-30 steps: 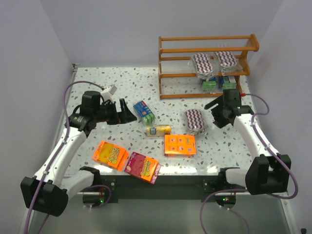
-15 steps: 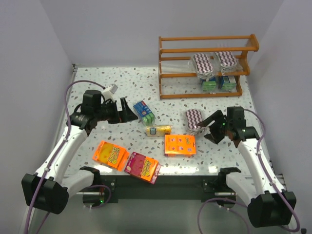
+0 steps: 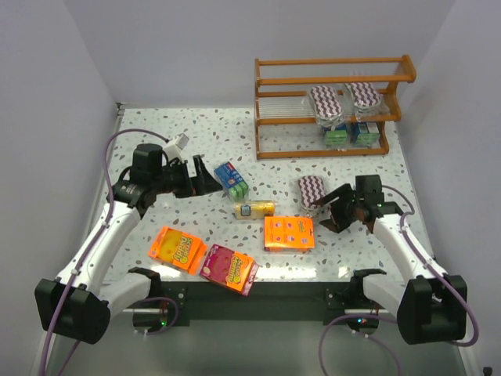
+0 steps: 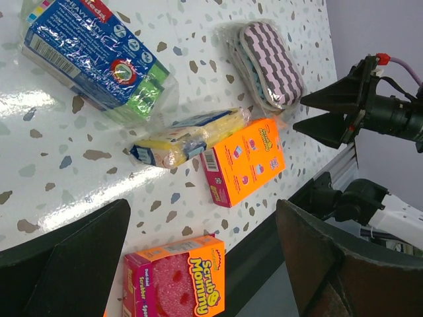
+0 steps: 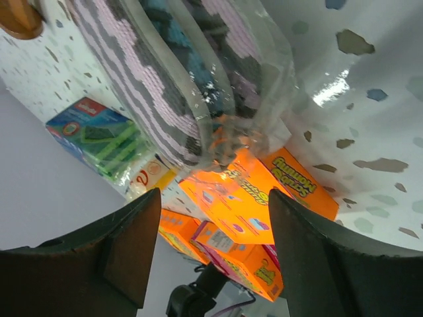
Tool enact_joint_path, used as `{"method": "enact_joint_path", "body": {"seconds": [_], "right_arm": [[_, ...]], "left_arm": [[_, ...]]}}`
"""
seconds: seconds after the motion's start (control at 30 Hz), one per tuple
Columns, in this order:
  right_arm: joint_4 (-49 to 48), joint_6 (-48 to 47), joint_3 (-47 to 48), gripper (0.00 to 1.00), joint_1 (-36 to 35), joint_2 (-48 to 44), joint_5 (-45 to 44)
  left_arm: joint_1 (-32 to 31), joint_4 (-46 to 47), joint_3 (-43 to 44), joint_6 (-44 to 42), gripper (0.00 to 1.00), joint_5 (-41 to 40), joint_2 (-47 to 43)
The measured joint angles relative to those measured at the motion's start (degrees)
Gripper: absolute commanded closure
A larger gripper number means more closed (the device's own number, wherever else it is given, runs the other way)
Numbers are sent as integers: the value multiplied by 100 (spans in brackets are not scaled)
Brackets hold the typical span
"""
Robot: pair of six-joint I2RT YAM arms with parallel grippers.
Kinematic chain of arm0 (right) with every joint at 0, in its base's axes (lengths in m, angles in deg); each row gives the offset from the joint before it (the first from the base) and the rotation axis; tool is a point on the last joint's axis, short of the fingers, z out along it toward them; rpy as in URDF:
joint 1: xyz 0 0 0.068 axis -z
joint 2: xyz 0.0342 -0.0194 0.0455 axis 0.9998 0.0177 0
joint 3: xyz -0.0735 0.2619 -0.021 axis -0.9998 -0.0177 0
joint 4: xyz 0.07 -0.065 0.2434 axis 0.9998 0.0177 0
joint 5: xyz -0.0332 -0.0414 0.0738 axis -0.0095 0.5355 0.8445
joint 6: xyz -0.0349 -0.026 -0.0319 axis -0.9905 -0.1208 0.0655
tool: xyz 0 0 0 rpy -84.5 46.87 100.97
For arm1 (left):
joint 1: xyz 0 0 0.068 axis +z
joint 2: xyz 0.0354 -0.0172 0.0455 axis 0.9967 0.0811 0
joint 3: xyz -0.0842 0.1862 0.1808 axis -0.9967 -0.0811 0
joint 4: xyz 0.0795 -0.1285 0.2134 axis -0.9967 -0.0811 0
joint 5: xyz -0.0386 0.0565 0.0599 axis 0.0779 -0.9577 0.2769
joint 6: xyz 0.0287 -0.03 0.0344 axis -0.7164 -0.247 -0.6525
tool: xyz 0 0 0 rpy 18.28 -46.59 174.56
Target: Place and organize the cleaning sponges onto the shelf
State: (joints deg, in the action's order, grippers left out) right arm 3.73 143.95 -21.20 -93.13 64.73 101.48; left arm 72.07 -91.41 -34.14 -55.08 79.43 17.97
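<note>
The shelf [image 3: 333, 106] stands at the far right and holds two zigzag oval pads [image 3: 326, 102] and blue-green packs [image 3: 337, 135]. On the table lie a zigzag pad [image 3: 312, 194], a blue-green pack [image 3: 232, 179] and a yellow block with a blue label [image 3: 254, 209]. My left gripper [image 3: 205, 180] is open and empty just left of the blue-green pack [image 4: 92, 56]. My right gripper [image 3: 333, 207] is open and empty just right of the table's zigzag pad [image 5: 152, 99], jaws toward it, not touching it.
An orange box [image 3: 289, 233] lies just in front of the zigzag pad. Another orange box [image 3: 177, 249] and a pink Scrub Mommy box [image 3: 228, 268] lie near the front edge. The shelf's top tier holds nothing.
My right arm swung from beside the shelf down and toward the front, ending next to the table's zigzag pad. My left gripper stayed where it was.
</note>
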Motion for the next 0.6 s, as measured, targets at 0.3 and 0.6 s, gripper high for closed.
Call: {"method": "enact_joint_path", "body": {"seconds": [0.3,0.6], "right_arm": [[-566,229,0,37,-2,658,-269],[-616,31,118,48,-4,1093,-767]], "left_arm": [[0,20,-22,92,2,0,-4],[0,109,-103,98,2,-7,-35]]}}
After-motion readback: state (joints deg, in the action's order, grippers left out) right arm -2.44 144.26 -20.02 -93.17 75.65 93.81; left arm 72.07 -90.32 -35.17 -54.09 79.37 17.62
